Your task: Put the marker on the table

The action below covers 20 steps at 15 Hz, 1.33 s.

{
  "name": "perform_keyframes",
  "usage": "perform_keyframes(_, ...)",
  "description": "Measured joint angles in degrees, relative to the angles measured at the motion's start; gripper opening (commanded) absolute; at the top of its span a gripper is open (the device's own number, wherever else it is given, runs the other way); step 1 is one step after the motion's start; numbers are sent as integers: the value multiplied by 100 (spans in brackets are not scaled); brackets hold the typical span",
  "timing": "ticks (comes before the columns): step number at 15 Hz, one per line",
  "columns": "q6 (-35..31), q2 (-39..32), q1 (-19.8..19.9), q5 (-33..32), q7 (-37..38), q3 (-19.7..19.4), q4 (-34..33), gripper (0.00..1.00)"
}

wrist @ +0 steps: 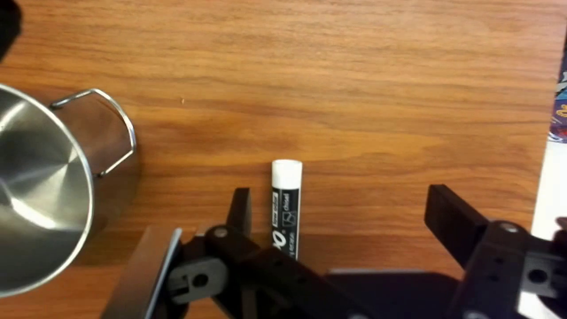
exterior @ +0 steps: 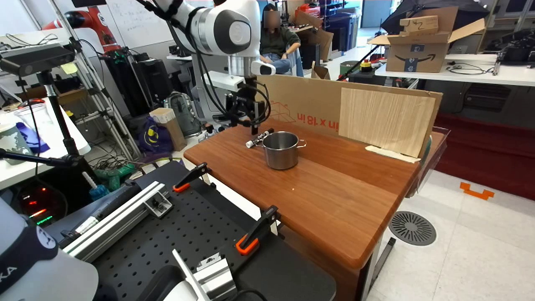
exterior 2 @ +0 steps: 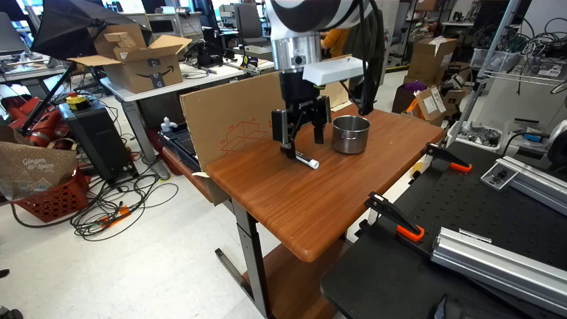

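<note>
The marker (wrist: 287, 208) is slim, with a black label and a white end. It lies on the reddish-brown table (wrist: 376, 88), and it shows in both exterior views (exterior: 260, 138) (exterior 2: 307, 160). My gripper (wrist: 339, 195) is open and empty. In the wrist view the marker lies between the two fingers, nearer the left one, and its lower part is hidden behind the gripper. In an exterior view the gripper (exterior 2: 304, 148) points down, low over the table (exterior 2: 283, 208) and close to the marker. Neither finger touches the table.
A metal pot (exterior: 281, 158) with wire handles stands beside the marker, to the left in the wrist view. A cardboard panel (exterior: 309, 109) stands along one table edge. A black perforated bench (exterior: 196, 225) with orange-tipped clamps (exterior: 247, 246) adjoins the opposite edge.
</note>
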State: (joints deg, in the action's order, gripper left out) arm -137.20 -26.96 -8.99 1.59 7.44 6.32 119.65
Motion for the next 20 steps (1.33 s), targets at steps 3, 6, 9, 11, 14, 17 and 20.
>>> perform_keyframes(3,16,464,2,104,-25,86,145,100)
perform_keyframes(6,36,966,6,359,-139,135,333,100)
perform_keyframes(9,46,1326,12,527,-231,140,537,100)
perform_keyframes(11,46,1339,18,536,-247,140,587,100)
perform_keyframes(14,45,1339,25,536,-254,142,602,100)
perform_keyframes(17,45,1339,26,536,-259,143,602,100)
perform_keyframes(20,45,1339,26,537,-261,143,602,100)
